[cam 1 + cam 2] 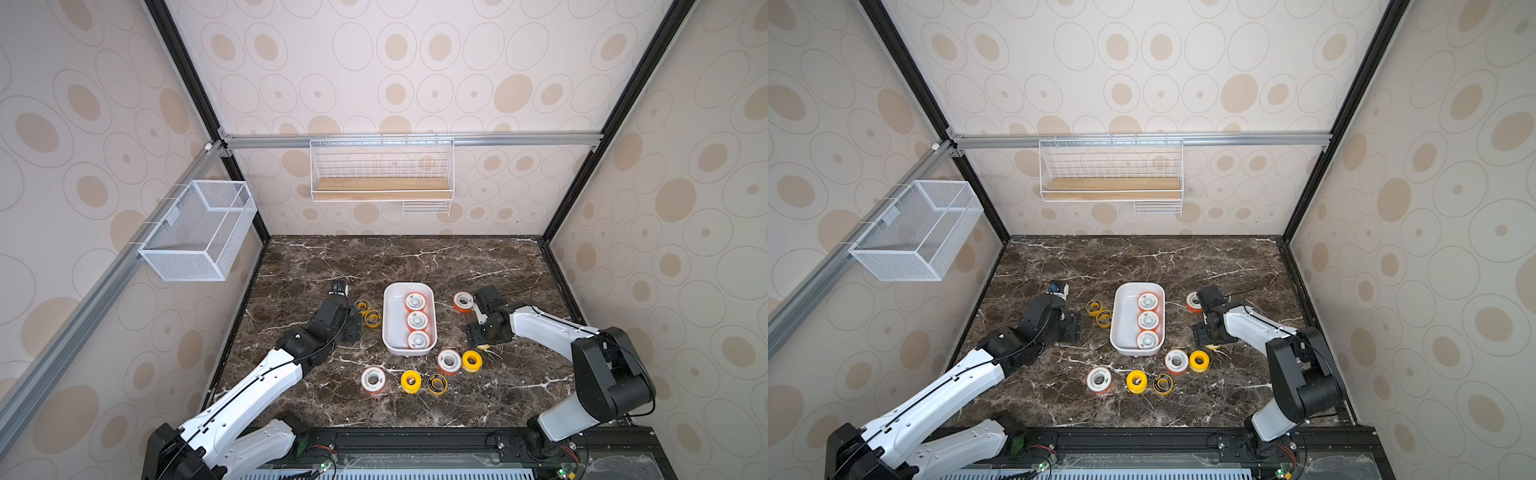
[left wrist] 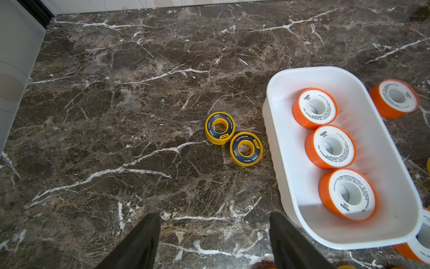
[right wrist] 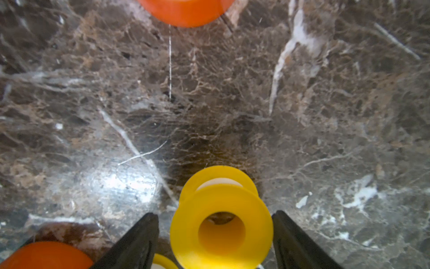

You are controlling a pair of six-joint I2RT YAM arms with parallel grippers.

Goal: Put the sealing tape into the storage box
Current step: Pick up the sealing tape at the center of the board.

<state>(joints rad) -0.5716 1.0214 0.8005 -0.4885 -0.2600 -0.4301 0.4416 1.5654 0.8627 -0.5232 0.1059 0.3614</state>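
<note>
The box (image 1: 394, 332) is a white plastic tub with smooth low walls and rounded corners. It stands mid-table (image 1: 415, 257) on glossy brown marble veined in white. Three orange spools (image 1: 417, 321), round with flat white faces, lie in a row inside it, bores up.

The rest of the tape lies on the marble around the box:
- Two thin ringed spools (image 2: 220, 128), yellow with black rings, touch each other beside the long wall on the left arm's side.
- One outer orange spool (image 1: 463, 301) lies near the opposite wall.
- Five front spools (image 1: 410, 381) lie before the near end.

Left gripper (image 2: 214, 213): the black tapered fingers are apart and empty, over bare marble.

Right gripper (image 3: 215, 213): the fingers are apart and straddle a plain yellow spool (image 3: 221, 230) with wide flanges. A gap shows at one finger.
</note>
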